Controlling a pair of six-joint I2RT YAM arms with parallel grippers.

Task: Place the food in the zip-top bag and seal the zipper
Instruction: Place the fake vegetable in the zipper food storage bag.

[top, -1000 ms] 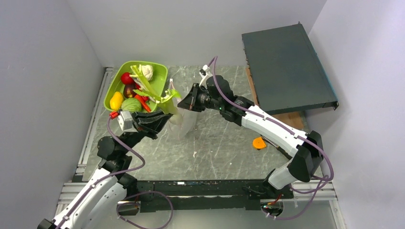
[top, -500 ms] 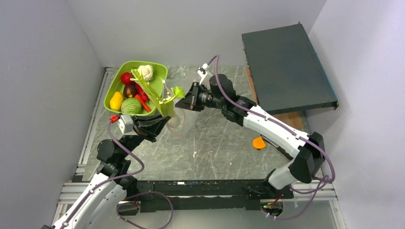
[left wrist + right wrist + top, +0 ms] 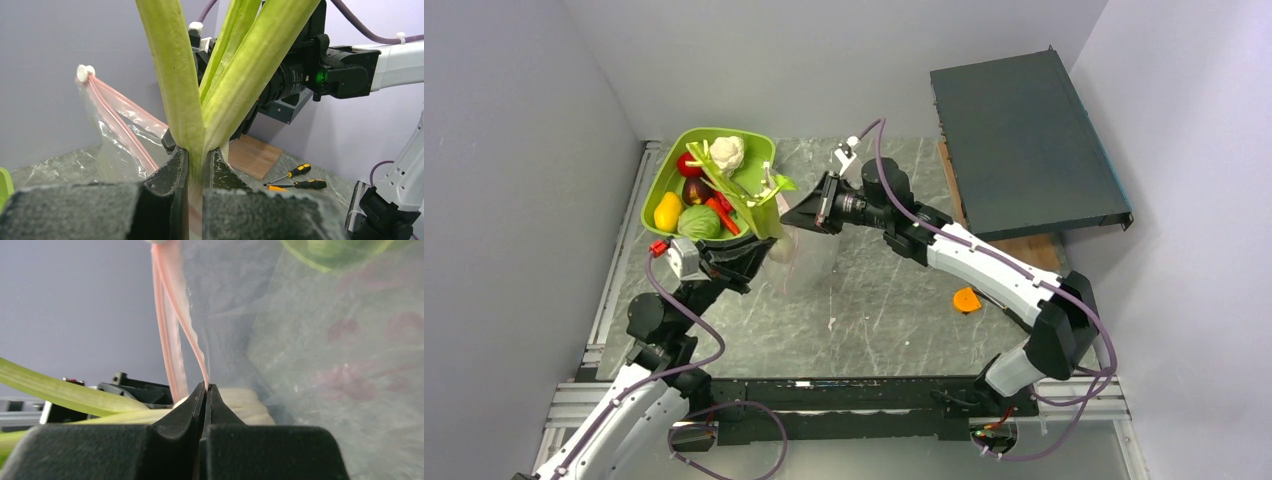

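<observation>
My left gripper [image 3: 749, 252] is shut on the base of a bunch of pale green celery stalks [image 3: 734, 195], which stand up over the tray. In the left wrist view the stalks [image 3: 200, 100] rise from between my jaws [image 3: 196, 160]. My right gripper [image 3: 796, 215] is shut on the pink zipper [image 3: 172, 315] of the clear zip-top bag [image 3: 812, 258] and holds it hanging. The bag [image 3: 115, 145] hangs just right of the stalks. The celery's pale base [image 3: 245, 400] lies right behind the pinched edge. Other food sits in the lime-green tray [image 3: 662, 175]: red tomato [image 3: 687, 165], yellow pepper [image 3: 667, 212], green cabbage [image 3: 697, 222].
A dark grey flat box [image 3: 1024, 140] stands at the back right on a wooden board [image 3: 1029, 250]. An orange disc [image 3: 967, 299] lies on the marble table right of centre. Two screwdrivers [image 3: 295, 172] lie near the board. Grey walls close in on the left and back.
My right gripper has moved left with the bag's mouth, towards the celery. My left gripper has barely moved.
</observation>
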